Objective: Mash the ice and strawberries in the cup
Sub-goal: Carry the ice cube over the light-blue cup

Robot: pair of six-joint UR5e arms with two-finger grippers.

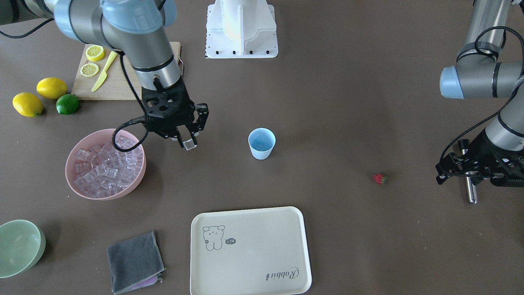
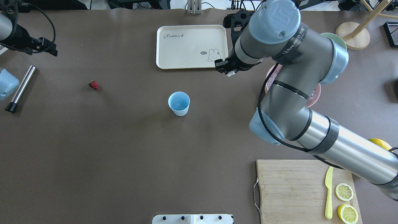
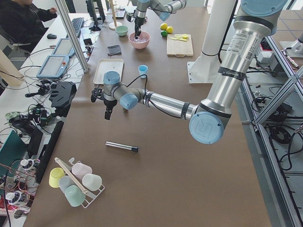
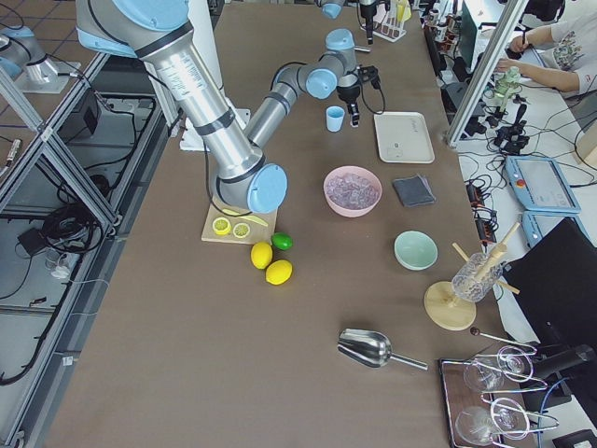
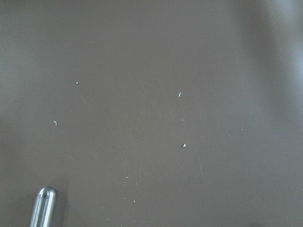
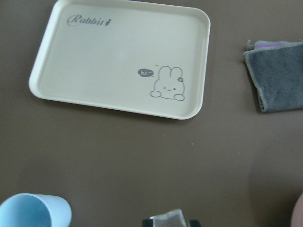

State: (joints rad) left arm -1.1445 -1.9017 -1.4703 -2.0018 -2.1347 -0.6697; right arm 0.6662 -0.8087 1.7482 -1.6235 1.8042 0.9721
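Note:
The light blue cup (image 1: 261,143) stands upright at the table's middle and looks empty; it also shows in the overhead view (image 2: 179,103) and at the bottom left of the right wrist view (image 6: 33,210). My right gripper (image 1: 189,143) is shut on one clear ice cube (image 6: 170,220) and holds it in the air between the pink bowl (image 1: 110,196) of ice (image 1: 104,166) and the cup. The strawberry (image 1: 379,178) lies alone on the table towards my left arm. My left gripper (image 1: 444,172) hovers above a metal muddler (image 1: 470,189) that lies on the table; its jaws stand open.
A cream tray (image 1: 249,252) lies at the far side, with a grey cloth (image 1: 134,261) and a pale green bowl (image 1: 18,248) beside it. A cutting board (image 1: 118,84) with lemon slices and a yellow knife, two lemons and a lime (image 1: 67,104) lie near my right arm's base.

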